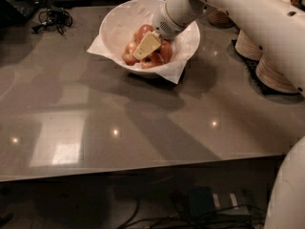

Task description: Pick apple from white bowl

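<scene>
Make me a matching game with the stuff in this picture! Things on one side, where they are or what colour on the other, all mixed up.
Things:
1. gripper
2. bowl
3. plates
4. cables

Clues:
a. far left corner of the table
b. white, lined with paper
c. down inside the bowl
d. stacked at the right

Pairs: 1-c, 2-b, 3-d, 4-a

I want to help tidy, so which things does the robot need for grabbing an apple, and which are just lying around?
Needed: white bowl; apples in it; gripper, down among them.
Lying around: stacked paper plates, right; black cables, far left.
</scene>
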### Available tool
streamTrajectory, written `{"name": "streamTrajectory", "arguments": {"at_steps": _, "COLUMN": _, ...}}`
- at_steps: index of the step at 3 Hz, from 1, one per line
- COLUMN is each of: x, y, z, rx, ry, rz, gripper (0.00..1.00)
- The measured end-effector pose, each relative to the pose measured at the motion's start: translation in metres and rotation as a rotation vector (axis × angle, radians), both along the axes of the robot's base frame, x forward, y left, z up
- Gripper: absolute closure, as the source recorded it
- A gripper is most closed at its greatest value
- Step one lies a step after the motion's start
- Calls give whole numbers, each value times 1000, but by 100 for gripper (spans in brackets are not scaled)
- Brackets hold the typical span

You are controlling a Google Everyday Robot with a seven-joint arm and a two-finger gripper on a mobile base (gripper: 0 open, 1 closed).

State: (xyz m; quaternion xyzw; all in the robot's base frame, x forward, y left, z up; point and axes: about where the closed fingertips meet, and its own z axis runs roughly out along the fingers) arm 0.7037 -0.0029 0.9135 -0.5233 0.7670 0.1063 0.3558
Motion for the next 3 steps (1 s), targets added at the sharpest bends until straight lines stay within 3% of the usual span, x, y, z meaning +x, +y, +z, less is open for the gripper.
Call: {"name": "streamTrajectory", "arguments": {"at_steps": 3, "x": -4, "y": 0, "z": 9, "rx": 2, "ry": -12, "rz": 5, "gripper": 94}}
